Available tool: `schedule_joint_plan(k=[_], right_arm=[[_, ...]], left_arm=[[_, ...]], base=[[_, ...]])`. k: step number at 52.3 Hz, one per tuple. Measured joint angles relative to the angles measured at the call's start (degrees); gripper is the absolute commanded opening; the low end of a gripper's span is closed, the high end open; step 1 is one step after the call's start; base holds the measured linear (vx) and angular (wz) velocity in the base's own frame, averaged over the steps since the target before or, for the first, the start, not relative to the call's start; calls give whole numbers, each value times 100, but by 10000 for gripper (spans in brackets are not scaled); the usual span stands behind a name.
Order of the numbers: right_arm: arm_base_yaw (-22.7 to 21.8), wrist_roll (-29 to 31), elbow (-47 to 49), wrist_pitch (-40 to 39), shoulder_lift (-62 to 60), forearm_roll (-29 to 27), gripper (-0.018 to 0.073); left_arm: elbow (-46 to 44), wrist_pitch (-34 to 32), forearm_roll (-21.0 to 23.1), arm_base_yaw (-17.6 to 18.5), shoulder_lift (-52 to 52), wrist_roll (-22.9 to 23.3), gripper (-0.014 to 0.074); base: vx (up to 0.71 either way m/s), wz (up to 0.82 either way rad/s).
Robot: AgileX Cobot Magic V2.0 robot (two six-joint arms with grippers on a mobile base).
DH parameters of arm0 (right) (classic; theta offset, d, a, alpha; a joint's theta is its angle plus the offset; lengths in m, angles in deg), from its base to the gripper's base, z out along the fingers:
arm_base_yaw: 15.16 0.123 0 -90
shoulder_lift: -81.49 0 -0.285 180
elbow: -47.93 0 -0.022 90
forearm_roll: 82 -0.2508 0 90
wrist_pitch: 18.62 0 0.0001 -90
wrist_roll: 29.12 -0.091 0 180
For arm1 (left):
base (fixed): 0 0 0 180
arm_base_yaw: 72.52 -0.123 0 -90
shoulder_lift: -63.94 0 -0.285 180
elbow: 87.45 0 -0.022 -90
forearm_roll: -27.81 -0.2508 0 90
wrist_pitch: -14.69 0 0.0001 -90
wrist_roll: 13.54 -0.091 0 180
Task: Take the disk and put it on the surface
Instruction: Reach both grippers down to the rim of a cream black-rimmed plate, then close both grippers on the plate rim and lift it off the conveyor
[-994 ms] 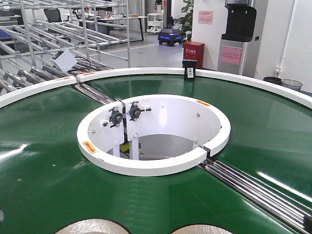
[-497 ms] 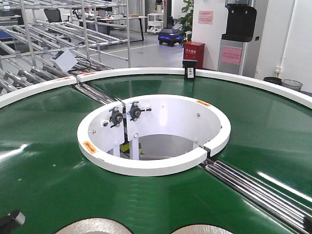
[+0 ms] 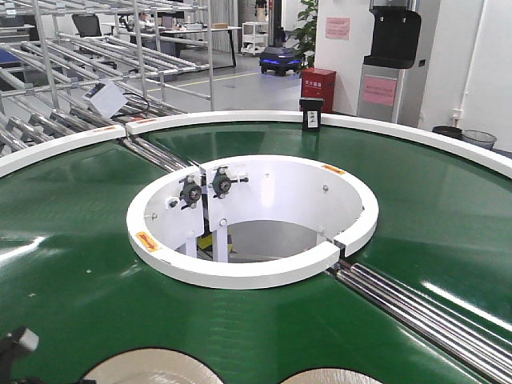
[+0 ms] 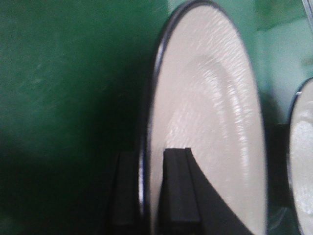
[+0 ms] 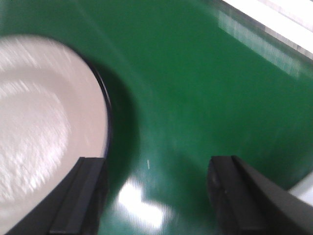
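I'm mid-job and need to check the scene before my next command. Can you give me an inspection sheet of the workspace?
surface: in view; the green belt.
disks: two on the belt, left disk and right disk.
clutter: small black box on the belt's far rim.
left tool: straddles the left disk's rim; it is clamped.
right tool: open over bare belt, beside a disk's rim.
cables: a black one by the small white box at the racks.
surroundings: white ring mid-belt, racks, red bin.
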Motion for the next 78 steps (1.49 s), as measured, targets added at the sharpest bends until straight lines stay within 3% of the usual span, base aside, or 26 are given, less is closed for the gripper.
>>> schedule_joint_plan(k=[8, 12, 24, 37, 46, 53, 63, 72, 78], right_arm=[[0, 21, 135, -15, 889, -483, 498], [0, 291, 189, -194, 1264, -1000, 498], [0, 2121, 222, -668, 2225, -3108, 498], [-7, 4106, 228, -1007, 3144, -5184, 494], [-27, 5378, 255, -835, 3626, -6516, 421], [-45, 5855, 298, -730, 3835, -6946, 256], [-75, 5898, 305, -425, 3899, -7241, -15], [-75, 5851, 299, -313, 3547, -7151, -8], [-37, 5414, 291, -289, 3062, -6991, -8]], left_arm=[[63, -316, -170, -445, 774, 498, -7], [68, -391, -164, -640, 1145, 869, -6], [68, 117, -164, -699, 1995, 1329, -5], [68, 470, -187, -699, 2157, 1477, -5], [80, 537, -187, -699, 2157, 1491, -5], [81, 557, -187, -699, 2157, 1491, -5], [86, 545, -187, -699, 2157, 1485, -5], [86, 228, -181, -699, 2157, 1481, -5], [86, -58, -177, -699, 2157, 1481, -5]], base=[[0, 0], [0, 0], [0, 0], [0, 0], [0, 0], [0, 0], [0, 0], [0, 0], [0, 0]])
